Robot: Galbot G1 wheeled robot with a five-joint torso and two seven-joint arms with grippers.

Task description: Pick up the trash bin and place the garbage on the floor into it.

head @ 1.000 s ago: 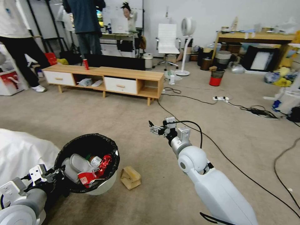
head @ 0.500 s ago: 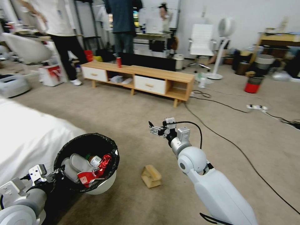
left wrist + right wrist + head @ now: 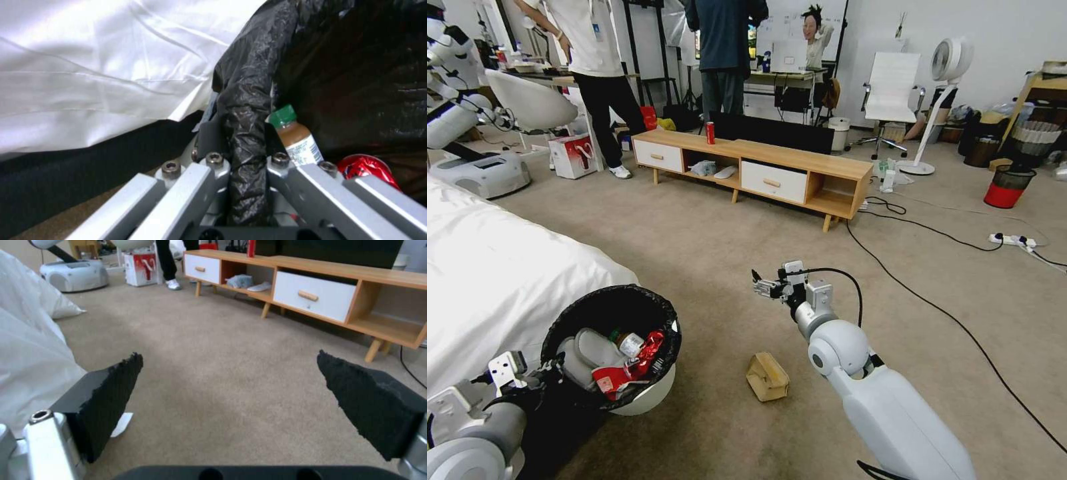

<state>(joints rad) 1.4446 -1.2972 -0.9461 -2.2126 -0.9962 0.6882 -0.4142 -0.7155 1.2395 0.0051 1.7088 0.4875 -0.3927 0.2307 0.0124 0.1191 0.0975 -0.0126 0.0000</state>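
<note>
The left gripper (image 3: pixel 247 146) is clamped on the bag-covered rim of the trash bin (image 3: pixel 647 397), its jaws pinching a fold of the black plastic bag (image 3: pixel 247 100) between them. In the head view this gripper (image 3: pixel 550 370) sits low at the robot's left, holding the pale bin tilted so its mouth faces up and toward the camera, just beside the white bedding (image 3: pixel 494 280). Inside the bin lie a green-capped bottle (image 3: pixel 296 136), a crushed red wrapper (image 3: pixel 650 347) and a red-and-white noodle cup (image 3: pixel 607 381) — all resting against the liner. On the floor (image 3: pixel 694 247), the crumpled brown paper bag (image 3: pixel 768 377) lies between the bin and the right arm, close under that arm's elbow and apart from the bin. The right gripper (image 3: pixel 760 285) hangs above the carpet ahead of the paper bag with its fingers (image 3: pixel 106 400) spread wide and nothing between them — the wrist view looks past them to bare carpet and a low wooden cabinet (image 3: pixel 356 290). A black cable (image 3: pixel 934 307) crosses the carpet to the robot's right, and an upright red can (image 3: pixel 710 133) stands on the cabinet top.
</note>
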